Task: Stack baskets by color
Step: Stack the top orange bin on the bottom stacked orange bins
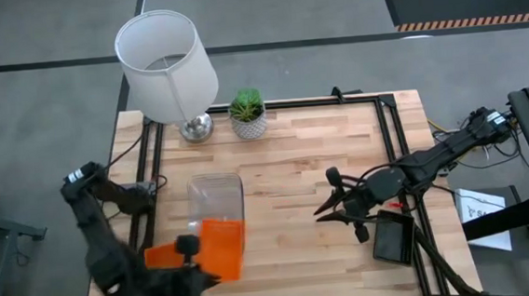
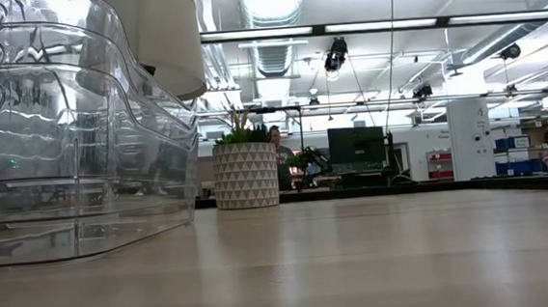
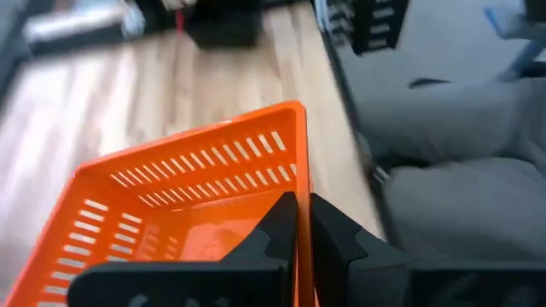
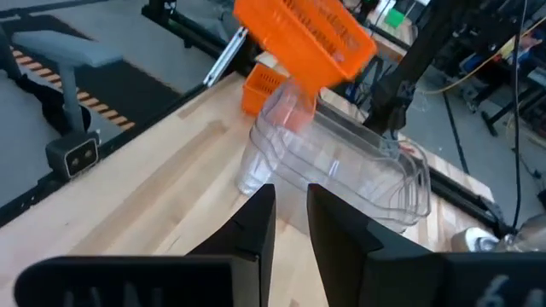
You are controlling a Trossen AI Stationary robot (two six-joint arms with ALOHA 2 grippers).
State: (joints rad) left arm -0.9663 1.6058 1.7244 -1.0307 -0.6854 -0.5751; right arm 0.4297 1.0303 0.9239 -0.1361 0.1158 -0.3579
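Note:
My left gripper (image 3: 299, 226) is shut on an orange basket (image 1: 223, 246) and holds it in the air over the near end of the nested clear baskets (image 1: 217, 200), which rest on their bottoms on the table. A second orange basket (image 1: 163, 256) sits on the table beside them, toward the left edge. The right wrist view shows the lifted orange basket (image 4: 303, 34) tilted above the clear baskets (image 4: 333, 162). My right gripper (image 4: 290, 213) hangs over the table's right half, a narrow gap between its fingers and nothing in it. A black basket (image 1: 394, 237) lies near it. My left gripper pinches one side wall (image 3: 299, 175) of the orange basket just below its rim, one finger (image 3: 277, 230) inside the basket and the other outside. The basket is lifted clear of the table and tilted.
A white lampshade (image 1: 167, 63) on its metal base and a white plant pot (image 1: 249, 121) stand at the far edge. Black rails (image 1: 389, 130) frame the tabletop. Bare wood lies in the middle between the clear baskets and my right gripper.

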